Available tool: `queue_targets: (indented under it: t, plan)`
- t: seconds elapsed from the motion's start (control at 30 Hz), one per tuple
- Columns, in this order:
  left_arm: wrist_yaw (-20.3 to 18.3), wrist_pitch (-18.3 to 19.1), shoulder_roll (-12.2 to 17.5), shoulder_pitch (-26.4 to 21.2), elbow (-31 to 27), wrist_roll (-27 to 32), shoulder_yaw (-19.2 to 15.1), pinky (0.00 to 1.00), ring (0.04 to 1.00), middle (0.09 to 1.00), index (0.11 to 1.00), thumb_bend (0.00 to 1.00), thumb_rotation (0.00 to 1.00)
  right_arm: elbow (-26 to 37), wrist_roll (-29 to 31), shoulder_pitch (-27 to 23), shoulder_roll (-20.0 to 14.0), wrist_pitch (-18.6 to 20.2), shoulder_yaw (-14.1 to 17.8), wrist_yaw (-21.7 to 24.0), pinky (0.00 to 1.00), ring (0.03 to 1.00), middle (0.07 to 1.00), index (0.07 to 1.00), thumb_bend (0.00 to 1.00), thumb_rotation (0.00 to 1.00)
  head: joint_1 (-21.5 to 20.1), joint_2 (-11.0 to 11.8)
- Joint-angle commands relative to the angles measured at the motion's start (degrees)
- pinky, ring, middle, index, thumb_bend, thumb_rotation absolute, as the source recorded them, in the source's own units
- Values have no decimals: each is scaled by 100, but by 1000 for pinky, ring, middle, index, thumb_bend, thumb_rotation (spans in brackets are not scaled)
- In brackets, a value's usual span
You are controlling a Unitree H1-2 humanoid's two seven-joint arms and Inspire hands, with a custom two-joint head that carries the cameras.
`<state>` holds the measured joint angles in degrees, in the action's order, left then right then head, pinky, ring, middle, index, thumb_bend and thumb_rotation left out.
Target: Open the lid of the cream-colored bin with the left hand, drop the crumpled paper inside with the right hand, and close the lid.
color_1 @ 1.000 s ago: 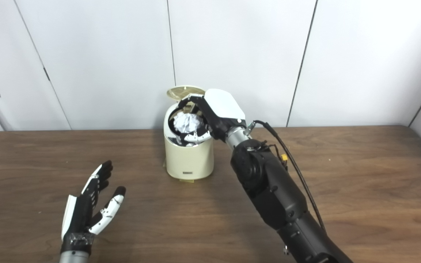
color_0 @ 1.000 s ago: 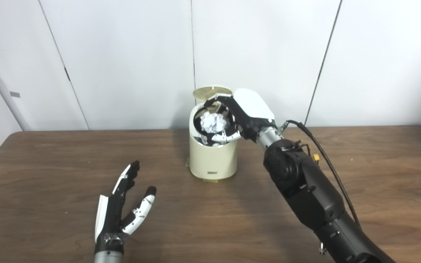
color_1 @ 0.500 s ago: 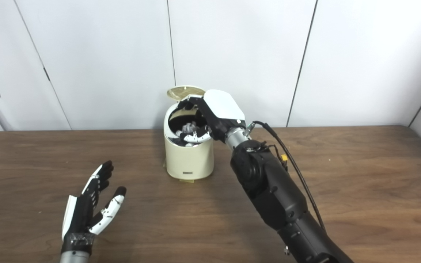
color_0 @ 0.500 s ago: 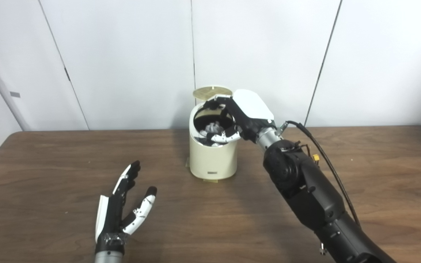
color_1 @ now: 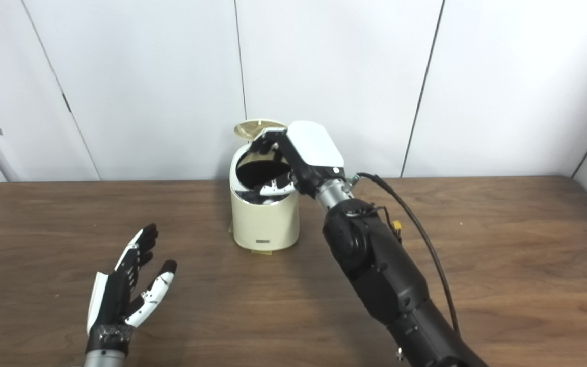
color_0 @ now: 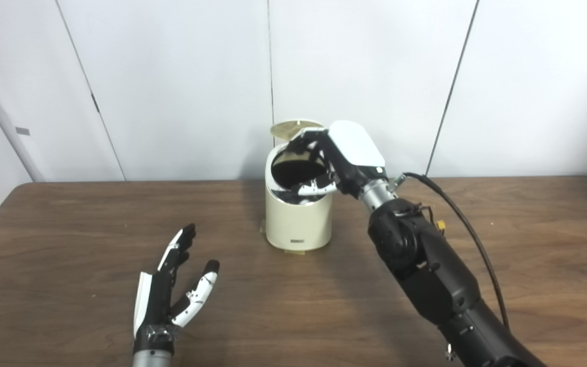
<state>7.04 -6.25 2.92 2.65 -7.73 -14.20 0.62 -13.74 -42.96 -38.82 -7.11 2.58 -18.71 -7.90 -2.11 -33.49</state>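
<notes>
- The right hand hangs over the mouth of the cream-colored bin, fingers curled apart and holding nothing, thumb lying across the front rim.
- No crumpled paper shows in the hand or on the wooden table; the bin's inside reads only as dark, so the paper is most likely down in it, out of sight.
- The lid stands tipped up at the back, just behind the right hand's fingertips.
- Risk: the fingertips sit close to the raised lid and the thumb reaches inside the rim; lifting out at a slant could hook the rim and tip or drag the light bin.
- Risk: a knock on the lid could drop it onto the hand while it is over the opening.
- The left hand rests spread and empty, well apart from the bin; reaching for the lid early could cross the right arm.
</notes>
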Motion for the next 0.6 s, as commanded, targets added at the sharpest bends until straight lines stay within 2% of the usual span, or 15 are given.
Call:
queue_targets:
  t: [0.0,0.17,0.5,0.57]
  plan:
    - [77,-270,-94,5,173,-45,64,912,921,917,959,505,443,141,23,-233,-18,-352,124,-399,302,390,517,481,498,0,2,-4]
    - [100,-308,-87,-1,209,-82,63,901,917,914,959,511,442,303,17,-157,-58,-623,218,-681,293,396,523,475,494,0,2,-6]
    - [120,-291,-80,-28,184,-19,-7,896,912,909,948,515,438,931,252,270,-280,-854,537,-633,310,396,522,481,496,0,33,29]
    - [124,-228,-54,-50,133,-87,-16,895,911,907,944,513,456,1057,250,378,-331,-850,628,-637,363,403,518,486,499,0,29,35]
